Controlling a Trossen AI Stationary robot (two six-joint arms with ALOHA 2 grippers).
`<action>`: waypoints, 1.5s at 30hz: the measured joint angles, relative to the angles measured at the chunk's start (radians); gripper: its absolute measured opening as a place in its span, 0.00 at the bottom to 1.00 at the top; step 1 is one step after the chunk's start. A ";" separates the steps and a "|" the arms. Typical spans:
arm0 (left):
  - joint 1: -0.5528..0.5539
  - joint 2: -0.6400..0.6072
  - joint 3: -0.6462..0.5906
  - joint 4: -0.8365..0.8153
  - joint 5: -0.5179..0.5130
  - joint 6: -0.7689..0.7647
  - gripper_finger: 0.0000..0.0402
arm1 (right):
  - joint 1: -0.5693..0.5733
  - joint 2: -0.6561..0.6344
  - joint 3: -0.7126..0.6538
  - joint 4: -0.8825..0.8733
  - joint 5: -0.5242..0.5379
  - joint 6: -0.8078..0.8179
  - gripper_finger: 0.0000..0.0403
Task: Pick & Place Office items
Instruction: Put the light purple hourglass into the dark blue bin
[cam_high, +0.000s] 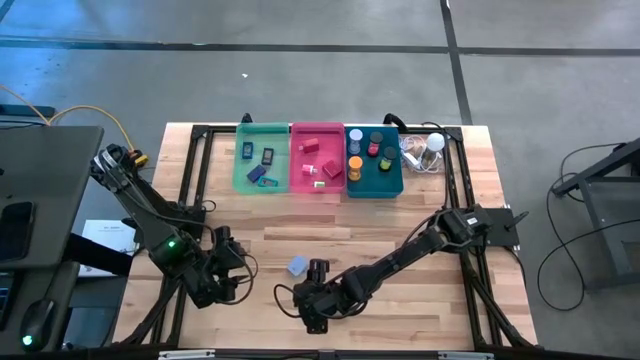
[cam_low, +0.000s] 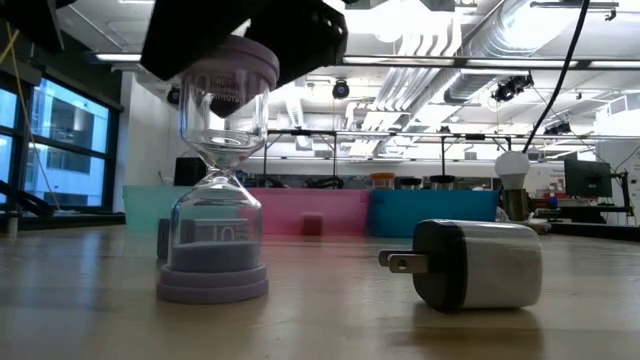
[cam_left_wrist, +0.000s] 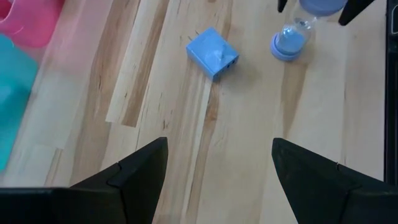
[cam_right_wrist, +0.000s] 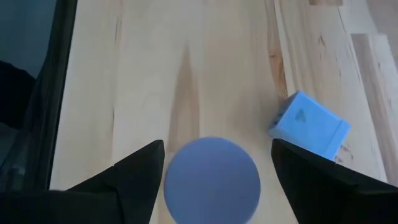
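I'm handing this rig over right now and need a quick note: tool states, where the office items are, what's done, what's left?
Right tool: open, fingers on either side of the upright lavender sand timer near the table's front, not visibly closed on it.
Left tool: open, empty, above bare wood at front-left.
Blue charger block: lying on the table beside the timer.
Done: many small items already sit in the green bin, pink bin and teal bin.
Left: the timer and charger block still need binning.
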 joint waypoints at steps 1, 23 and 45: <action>0.000 0.000 0.000 0.001 0.000 0.000 0.70 | 0.000 0.000 0.000 -0.007 0.000 0.010 0.71; 0.000 0.000 0.000 0.021 -0.003 -0.003 0.70 | -0.009 0.031 0.000 -0.012 -0.048 0.040 0.71; 0.000 0.000 0.000 0.027 -0.002 -0.002 0.70 | -0.022 0.029 0.000 -0.016 -0.083 0.027 0.44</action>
